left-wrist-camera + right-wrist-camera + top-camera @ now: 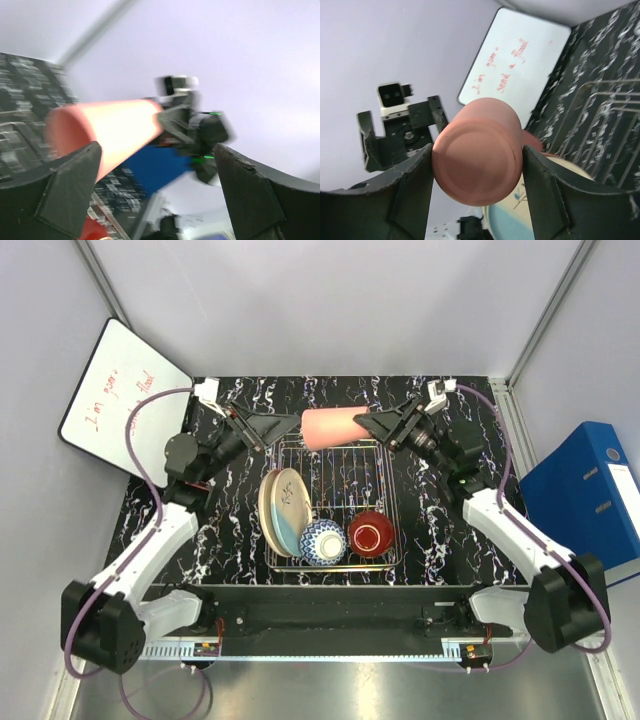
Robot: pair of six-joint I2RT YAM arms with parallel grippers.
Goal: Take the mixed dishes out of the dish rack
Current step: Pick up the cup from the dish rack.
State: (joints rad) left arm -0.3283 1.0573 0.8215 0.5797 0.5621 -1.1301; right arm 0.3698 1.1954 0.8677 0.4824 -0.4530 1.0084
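Note:
A salmon-pink tumbler cup hangs on its side above the far edge of the dish rack. My right gripper is shut on its base end; the round base fills the gap between the fingers. My left gripper stands open at the cup's open end. In the blurred left wrist view the cup lies just past the left finger, apart from both. In the rack stand two cream plates on edge, a blue-white patterned bowl and a red bowl.
A whiteboard with red writing leans at the back left corner. A blue binder stands against the right wall. The black marbled table is ringed by pale walls with metal posts.

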